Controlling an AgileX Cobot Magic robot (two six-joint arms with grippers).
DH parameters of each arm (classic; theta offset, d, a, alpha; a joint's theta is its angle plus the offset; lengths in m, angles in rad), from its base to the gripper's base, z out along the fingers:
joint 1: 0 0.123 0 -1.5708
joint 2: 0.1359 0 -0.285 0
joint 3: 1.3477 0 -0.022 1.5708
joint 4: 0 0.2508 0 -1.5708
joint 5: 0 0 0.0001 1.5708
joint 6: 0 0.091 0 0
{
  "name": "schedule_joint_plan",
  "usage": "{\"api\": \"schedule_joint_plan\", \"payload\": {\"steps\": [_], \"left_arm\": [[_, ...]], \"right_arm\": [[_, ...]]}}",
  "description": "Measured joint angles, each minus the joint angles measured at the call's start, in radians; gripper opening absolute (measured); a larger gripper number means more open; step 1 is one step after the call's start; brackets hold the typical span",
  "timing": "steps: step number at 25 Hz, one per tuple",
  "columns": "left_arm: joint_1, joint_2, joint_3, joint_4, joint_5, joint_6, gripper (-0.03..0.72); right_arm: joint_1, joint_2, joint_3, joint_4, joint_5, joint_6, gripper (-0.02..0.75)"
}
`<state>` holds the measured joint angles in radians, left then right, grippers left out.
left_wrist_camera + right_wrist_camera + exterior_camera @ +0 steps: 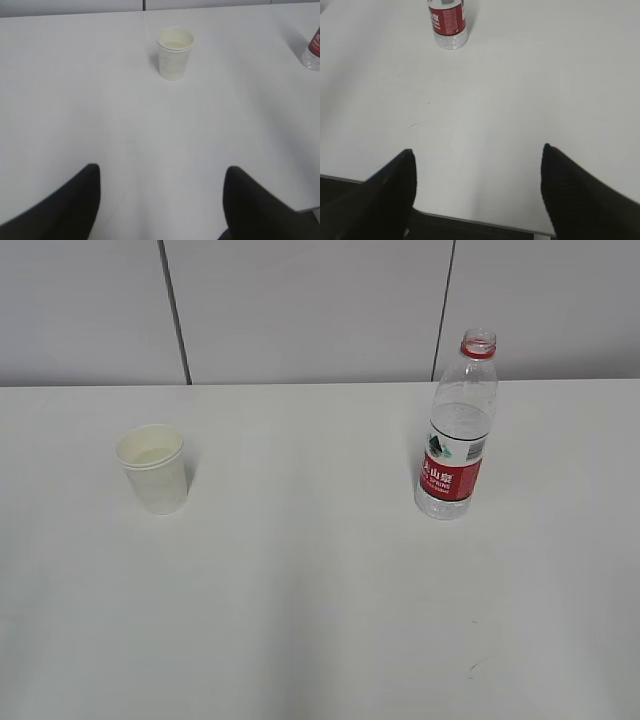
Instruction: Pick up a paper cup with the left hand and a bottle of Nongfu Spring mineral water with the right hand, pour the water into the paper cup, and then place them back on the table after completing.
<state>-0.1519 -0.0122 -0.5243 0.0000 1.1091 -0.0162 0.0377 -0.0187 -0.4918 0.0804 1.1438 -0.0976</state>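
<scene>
The table [320, 620] has tons of open room: the whole front half is bare, and there's a wide bare stretch btw the two items. Its back edge runs along a grey panelled wall [300, 310], close behind the bottle's top. In the right wrist view the table's near edge shows right under the fingers, w/ dark floor below it.

The paper cup [153, 469] stands upright on the left side, mouth up, long axis vertical. There's prob a bit of liquid inside, but the pale interior makes it hard to say for sure. The bottle [458, 428] stands upright on the right, well apart from the cup, neck up, no cap on the red ring, red label round the lower body. Water [462, 422] sits roughly at shoulder level.

The left gripper [160, 200] is back from the cup, fingers [75, 205] spread wide apart, nothing btw them. The right hand [477, 190] is the same deal, fingers [580, 195] wide apart and the bottle far ahead. Neither arm shows in the exterior view. In both wrist views the bottle is cut off by the frame: top missing in the right one, only a corner in the left.
</scene>
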Motion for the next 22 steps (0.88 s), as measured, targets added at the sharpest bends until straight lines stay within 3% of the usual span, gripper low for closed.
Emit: {"api": "schedule_joint_plan", "payload": {"steps": [22], "left_arm": [[0.007, 0.000, 0.000, 0.000, -0.001, 0.000, 0.454]], "right_arm": [[-0.002, 0.000, 0.000, -0.019, 0.000, 0.000, 0.572]]}}
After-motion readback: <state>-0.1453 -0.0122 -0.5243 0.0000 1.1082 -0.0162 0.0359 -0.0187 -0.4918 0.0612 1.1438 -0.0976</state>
